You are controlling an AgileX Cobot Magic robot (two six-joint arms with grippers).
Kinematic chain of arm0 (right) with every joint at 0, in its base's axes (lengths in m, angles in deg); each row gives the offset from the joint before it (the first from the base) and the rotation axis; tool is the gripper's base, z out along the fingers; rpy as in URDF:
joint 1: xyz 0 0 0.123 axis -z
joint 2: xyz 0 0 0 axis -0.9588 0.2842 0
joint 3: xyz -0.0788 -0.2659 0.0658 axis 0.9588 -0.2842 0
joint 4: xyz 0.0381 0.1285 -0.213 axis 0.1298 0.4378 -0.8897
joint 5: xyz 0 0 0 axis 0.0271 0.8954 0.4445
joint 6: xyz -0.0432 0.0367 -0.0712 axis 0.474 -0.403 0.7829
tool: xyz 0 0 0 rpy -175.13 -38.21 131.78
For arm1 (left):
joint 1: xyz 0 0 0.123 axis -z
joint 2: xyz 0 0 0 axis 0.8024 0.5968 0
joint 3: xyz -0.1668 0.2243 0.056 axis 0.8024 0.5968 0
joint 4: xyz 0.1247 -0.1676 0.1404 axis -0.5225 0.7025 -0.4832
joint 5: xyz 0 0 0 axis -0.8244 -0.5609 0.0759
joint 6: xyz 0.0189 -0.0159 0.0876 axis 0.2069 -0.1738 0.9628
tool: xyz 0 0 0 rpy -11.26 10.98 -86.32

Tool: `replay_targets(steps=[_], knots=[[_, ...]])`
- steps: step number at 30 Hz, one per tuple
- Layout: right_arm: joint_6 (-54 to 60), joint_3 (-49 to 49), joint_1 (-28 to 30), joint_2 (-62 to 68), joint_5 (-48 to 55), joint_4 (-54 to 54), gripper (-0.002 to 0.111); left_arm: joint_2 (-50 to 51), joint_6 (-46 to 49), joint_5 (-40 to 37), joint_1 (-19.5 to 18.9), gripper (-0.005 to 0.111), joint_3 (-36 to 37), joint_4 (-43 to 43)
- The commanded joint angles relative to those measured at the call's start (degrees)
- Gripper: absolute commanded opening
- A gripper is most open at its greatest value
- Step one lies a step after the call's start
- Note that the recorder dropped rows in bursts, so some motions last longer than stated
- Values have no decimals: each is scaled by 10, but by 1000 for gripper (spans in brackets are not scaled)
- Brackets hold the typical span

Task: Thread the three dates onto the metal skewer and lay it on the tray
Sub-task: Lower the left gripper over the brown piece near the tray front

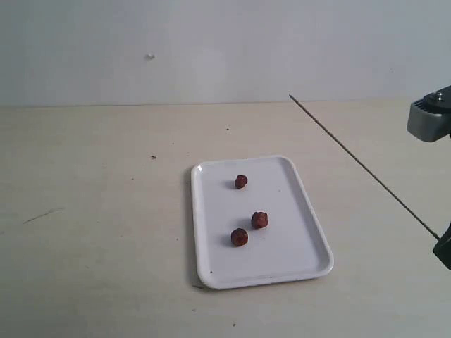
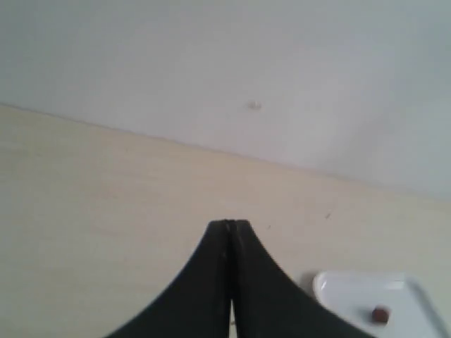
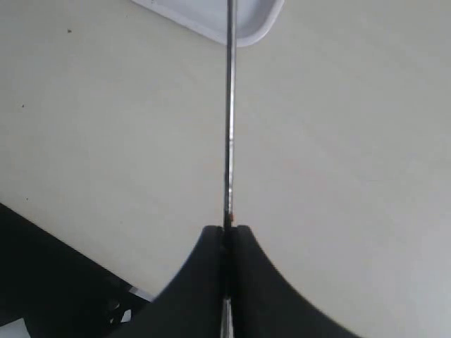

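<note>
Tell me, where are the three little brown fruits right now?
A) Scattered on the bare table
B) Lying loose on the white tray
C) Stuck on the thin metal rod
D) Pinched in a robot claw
B: all three dates lie apart on the tray, while the metal skewer clamped in the right gripper has nothing on it.
</note>
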Motion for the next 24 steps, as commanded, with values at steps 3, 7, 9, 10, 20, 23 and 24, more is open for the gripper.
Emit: replay_targets(steps=[3, 7, 9, 10, 20, 23, 24], knots=[[4, -2, 2, -4, -3, -1, 0, 223, 237, -321, -1, 0, -263, -8], [4, -2, 2, -4, -3, -1, 0, 330, 420, -444, -1, 0, -371, -9], [4, -2, 2, -4, -3, -1, 0, 370, 457, -492, 0, 0, -397, 4], [4, -2, 2, -4, -3, -1, 0, 387, 430, -502, 0, 0, -403, 22], [-12, -2, 2, -4, -3, 3, 0, 527, 261, -502, 131, 0, -398, 118], [-12, -2, 2, -4, -3, 3, 0, 564, 225, -502, 202, 0, -398, 83], [-12, -2, 2, -4, -3, 3, 0, 574, 202, -502, 219, 0, -398, 75]])
